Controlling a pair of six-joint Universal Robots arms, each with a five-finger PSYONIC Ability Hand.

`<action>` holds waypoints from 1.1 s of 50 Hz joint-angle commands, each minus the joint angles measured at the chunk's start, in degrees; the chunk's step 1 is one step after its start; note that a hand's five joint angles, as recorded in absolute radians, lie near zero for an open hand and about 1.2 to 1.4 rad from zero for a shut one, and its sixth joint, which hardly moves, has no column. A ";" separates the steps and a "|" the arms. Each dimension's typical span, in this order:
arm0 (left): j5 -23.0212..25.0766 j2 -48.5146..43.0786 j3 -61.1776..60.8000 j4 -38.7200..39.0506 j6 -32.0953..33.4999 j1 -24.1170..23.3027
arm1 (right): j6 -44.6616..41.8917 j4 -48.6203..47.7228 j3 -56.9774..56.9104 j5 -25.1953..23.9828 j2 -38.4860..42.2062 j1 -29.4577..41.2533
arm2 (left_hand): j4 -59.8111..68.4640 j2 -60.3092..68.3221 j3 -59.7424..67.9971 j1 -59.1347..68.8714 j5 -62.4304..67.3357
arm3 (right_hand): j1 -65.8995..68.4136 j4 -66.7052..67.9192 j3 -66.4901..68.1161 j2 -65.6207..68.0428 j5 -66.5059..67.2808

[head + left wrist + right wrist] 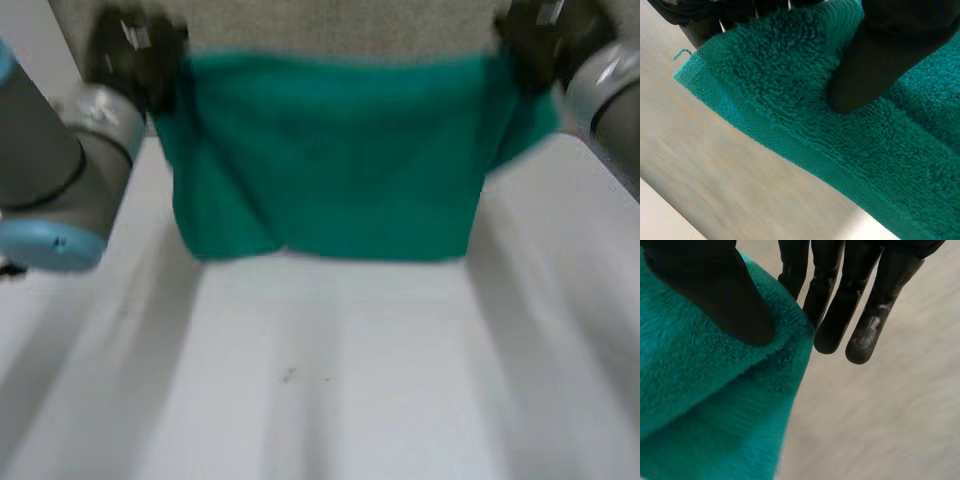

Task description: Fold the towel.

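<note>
Holding the green towel (330, 160) by its two upper corners, both hands have it lifted over the far half of the bench (330, 380), where it hangs as a broad sheet between them. The left hand (135, 50) pinches its corner, with the thumb (880, 60) pressed into the pile and the fingers behind the cloth. The right hand (540, 40) grips the opposite corner in the same way. Its thumb (725, 295) is on top, and its nearly straight fingers (865, 315) reach past the towel's edge.

The towel's lower edge sits roughly level and about midway across the bench. I cannot tell whether it touches the surface or hangs just above it. No finished fold is visible, and I cannot tell whether the sheet is one layer or already doubled.

By my reading, the task is at an early stage: the towel is grasped and spread, but not folded. The held edge has yet to be brought over to the free edge, laid flat and released.
</note>
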 commanded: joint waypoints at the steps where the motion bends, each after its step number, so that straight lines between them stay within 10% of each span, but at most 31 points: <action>1: 1.02 5.90 -7.07 20.26 -2.65 0.38 | 7.95 -22.28 13.07 -0.19 -11.15 -0.28 | 11.63 11.63 11.72 15.50 10.76 | 24.15 11.91 12.60 13.00 13.47; 19: 8.31 2.48 -38.63 19.73 -7.05 5.22 | 1.18 -16.05 47.61 -3.53 -11.00 0.07 | 1.21 1.22 1.31 5.09 0.35 | 24.15 11.91 12.60 13.00 13.47; 35: 8.40 6.60 -43.03 -0.46 -6.96 3.63 | 0.56 -13.76 49.73 -3.27 -7.47 0.77 | -40.33 -40.32 -40.23 -36.45 -41.19 | 24.15 11.91 12.60 13.00 13.47; 55: 3.84 4.41 -41.98 -5.14 -7.67 3.46 | 0.39 -13.85 50.53 -3.36 -7.03 0.60 | -42.20 -42.20 -42.11 -38.32 -43.06 | 24.15 11.91 12.60 13.00 13.47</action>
